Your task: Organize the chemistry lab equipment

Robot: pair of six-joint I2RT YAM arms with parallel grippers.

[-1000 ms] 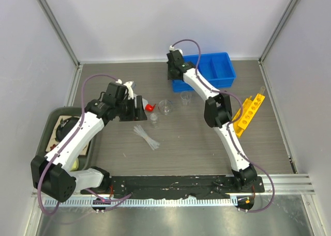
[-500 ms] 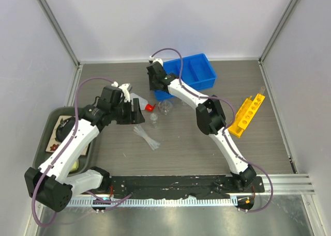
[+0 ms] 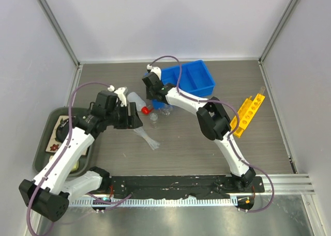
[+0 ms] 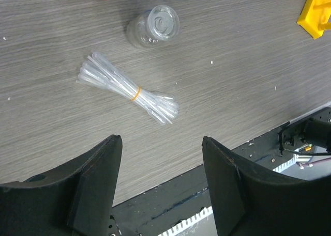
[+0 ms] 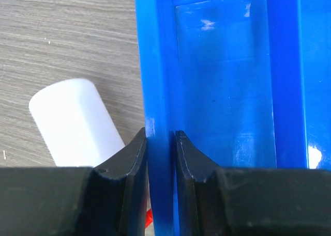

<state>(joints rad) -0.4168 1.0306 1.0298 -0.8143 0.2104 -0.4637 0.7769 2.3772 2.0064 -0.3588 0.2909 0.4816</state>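
Note:
My right gripper [image 5: 161, 139] is shut on the left end wall of the blue compartmented bin [image 5: 222, 81]; in the top view the gripper [image 3: 154, 90] holds the bin [image 3: 191, 77] near the table's middle back. The white squeeze bottle [image 3: 135, 98] with its red nozzle [image 3: 146, 110] lies on its side just left of the bin, and also shows in the right wrist view [image 5: 77, 123]. Clear beakers [image 3: 165, 107] and a small flask [image 3: 154, 121] stand beside it. My left gripper [image 4: 161, 139] is open and empty above a banded bundle of pipettes [image 4: 126, 89]. The yellow holed rack [image 3: 247, 113] lies at the right.
A dark green tray [image 3: 47, 154] sits at the left edge under the left arm. Grey walls enclose the table. The black base rail [image 3: 176, 184] runs along the near edge. The small flask [image 4: 153, 25] and the rack's corner [image 4: 316, 11] show in the left wrist view.
My right gripper has dragged the blue bin leftward from the back right to beside the bottle and beakers. My left gripper has barely moved.

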